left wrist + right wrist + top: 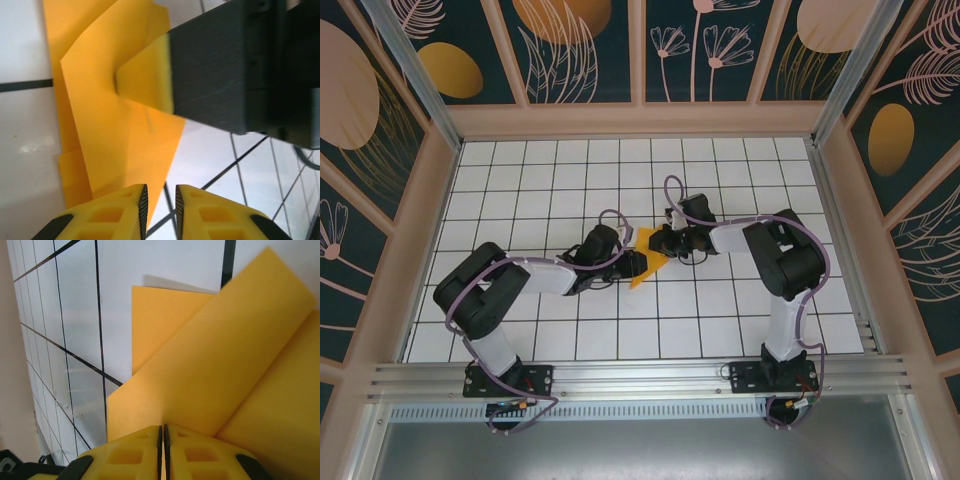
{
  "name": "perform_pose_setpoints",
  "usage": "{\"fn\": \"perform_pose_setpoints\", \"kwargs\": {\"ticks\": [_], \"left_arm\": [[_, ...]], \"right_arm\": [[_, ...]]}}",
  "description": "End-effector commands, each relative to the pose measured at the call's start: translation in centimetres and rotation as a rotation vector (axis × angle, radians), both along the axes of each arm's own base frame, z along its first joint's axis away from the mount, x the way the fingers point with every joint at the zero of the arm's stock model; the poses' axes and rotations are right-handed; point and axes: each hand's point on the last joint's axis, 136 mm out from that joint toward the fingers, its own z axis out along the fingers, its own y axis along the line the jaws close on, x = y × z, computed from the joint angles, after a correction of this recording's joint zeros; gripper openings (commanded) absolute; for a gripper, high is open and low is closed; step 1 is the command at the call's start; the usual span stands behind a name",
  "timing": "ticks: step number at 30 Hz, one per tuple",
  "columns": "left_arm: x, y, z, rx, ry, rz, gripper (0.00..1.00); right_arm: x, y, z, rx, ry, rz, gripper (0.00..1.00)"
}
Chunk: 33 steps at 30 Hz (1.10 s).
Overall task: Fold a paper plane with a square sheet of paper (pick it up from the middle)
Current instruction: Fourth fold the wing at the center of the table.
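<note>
My left tool [160, 210] sits at 9 o'clock of the sheet of paper [648, 262]. Its jaws are a sliver apart and grip nothing, likely poised to press a crease. The sheet lies part-folded mid-tabletop [520, 200]. My right tool [163, 450], at the sheet's 1 o'clock, sits low with its jaws slightly open, not yet gripping the paper.

Both arms, left arm [485, 295] and right arm [785, 260], are pretty chunky: black joints, white link tubes, purple cable [668, 183] running along them. Left gripper [160, 200] has bright yellow fingers [115, 217] — hollow pockets moulded in, ribbed dark inner faces, black toward the wrist.
</note>
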Motion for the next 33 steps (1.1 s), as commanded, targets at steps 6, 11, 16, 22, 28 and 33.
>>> {"fn": "perform_pose_setpoints", "kwargs": {"ticks": [6, 11, 16, 22, 28, 33], "left_arm": [[0.0, 1.1, -2.7, 0.079, 0.057, 0.028, 0.2], [0.1, 1.3, -3.0, 0.094, 0.057, 0.04, 0.16], [0.0, 1.9, -3.8, 0.13, 0.074, 0.055, 0.11], [-0.7, 3.0, -5.3, 0.189, 0.119, 0.076, 0.06], [-1.3, 4.0, -6.6, 0.238, 0.163, 0.094, 0.02], [-1.6, 4.4, -7.2, 0.262, 0.186, 0.103, 0.01]], "right_arm": [[-0.4, -1.6, -3.1, -0.123, 0.031, -0.026, 0.14], [-0.5, -1.7, -3.2, -0.13, 0.03, -0.028, 0.13], [-0.3, -1.8, -3.2, -0.138, 0.026, -0.033, 0.13], [0.0, -0.2, 0.5, -0.08, -0.08, 0.012, 0.07], [-1.7, 1.3, 1.0, -0.07, -0.101, 0.087, 0.05], [-2.5, 1.6, 0.0, -0.074, -0.085, 0.124, 0.05]]}}
